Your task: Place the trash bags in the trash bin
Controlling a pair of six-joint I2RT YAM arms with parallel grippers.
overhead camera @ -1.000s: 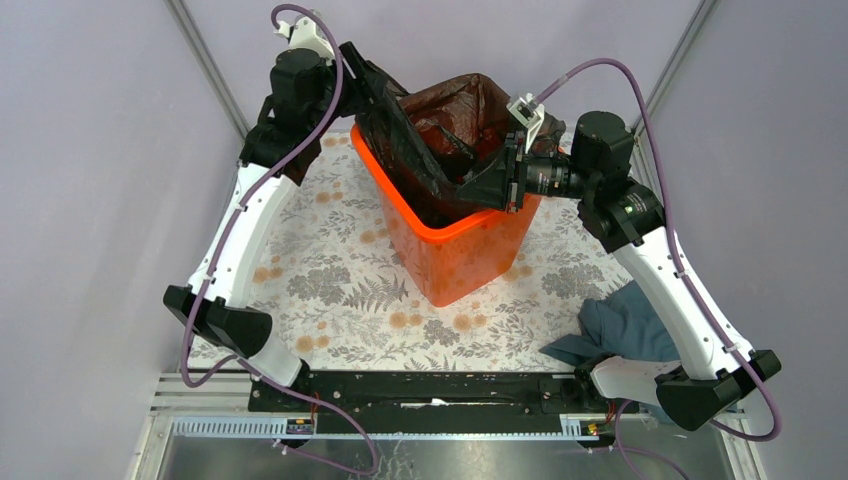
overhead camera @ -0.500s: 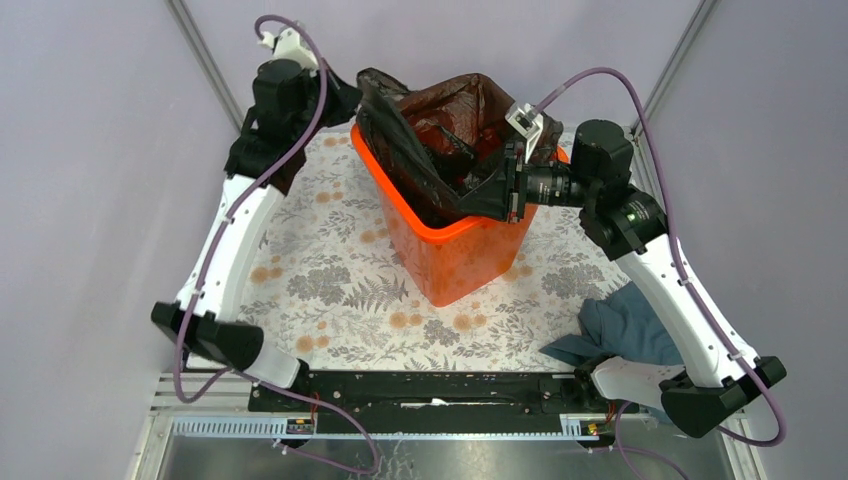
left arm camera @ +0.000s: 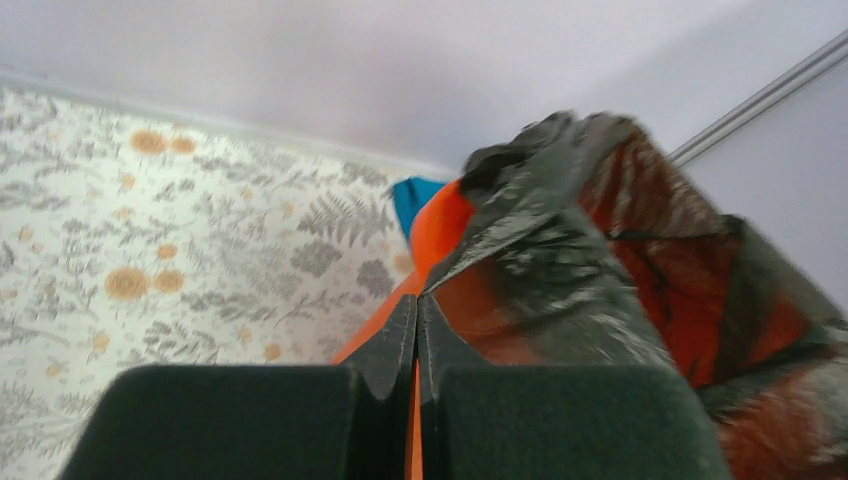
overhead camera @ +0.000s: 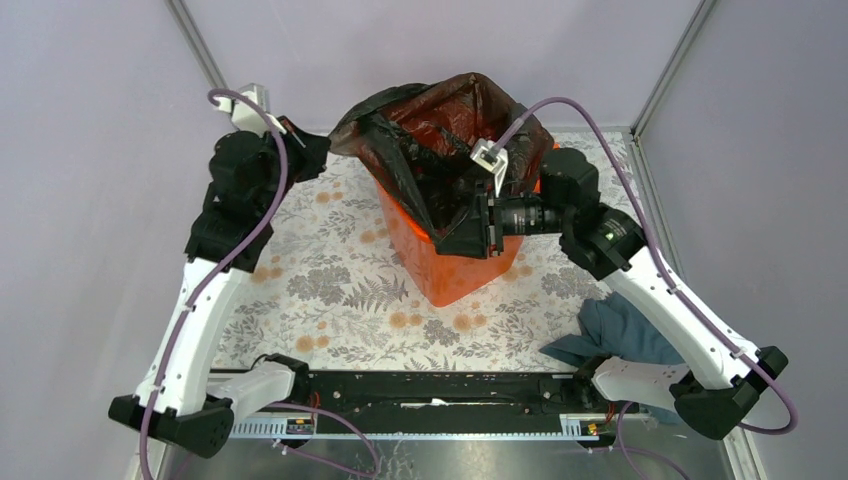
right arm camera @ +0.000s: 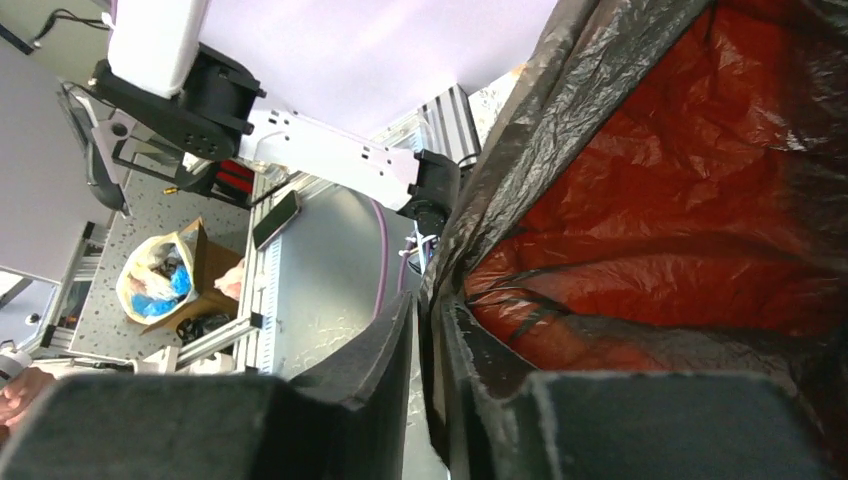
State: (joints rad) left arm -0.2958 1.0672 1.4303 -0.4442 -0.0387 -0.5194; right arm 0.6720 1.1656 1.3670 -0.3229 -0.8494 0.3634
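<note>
Spreading the trash bag (overhead camera: 398, 150) open over the trash bin (overhead camera: 450, 270), left hand (left arm camera: 417, 302) clenches its rim and right hand (right arm camera: 427, 297) loosens its hold on it.

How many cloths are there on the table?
2. A grey-blue cloth lies near the right arm's base; a bright blue cloth peeks out behind the orange bin. Others may be hidden behind the bin.
</note>
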